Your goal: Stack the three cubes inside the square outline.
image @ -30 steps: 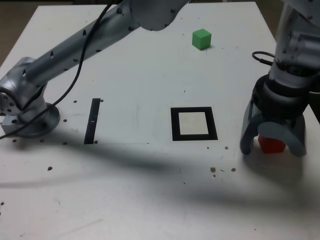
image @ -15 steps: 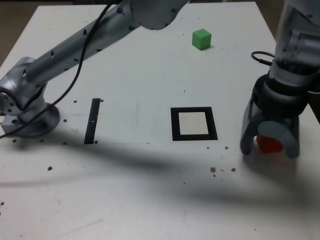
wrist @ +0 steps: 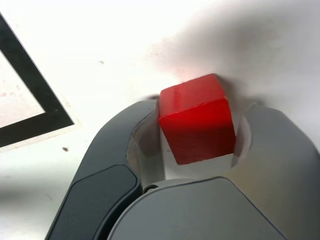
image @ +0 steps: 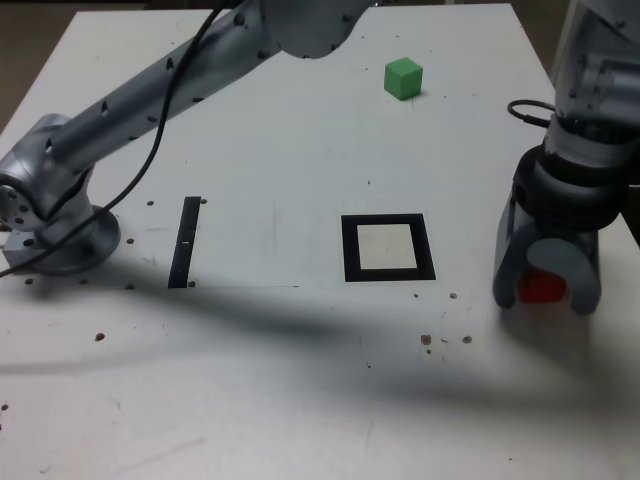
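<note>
One red cube (wrist: 196,120) sits between jaws, seemingly touching.

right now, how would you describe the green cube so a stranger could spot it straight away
Start at the white table and look to its far edge, toward the exterior view's right. The green cube sits there alone, well beyond the square outline. It is the only green thing; the red cube sits between the gripper's jaws.

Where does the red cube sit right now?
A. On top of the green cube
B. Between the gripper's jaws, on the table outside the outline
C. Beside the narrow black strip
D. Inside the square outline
B: the red cube sits between the jaws of the gripper, on the exterior view's right of the square outline, whose centre is bare.
</note>
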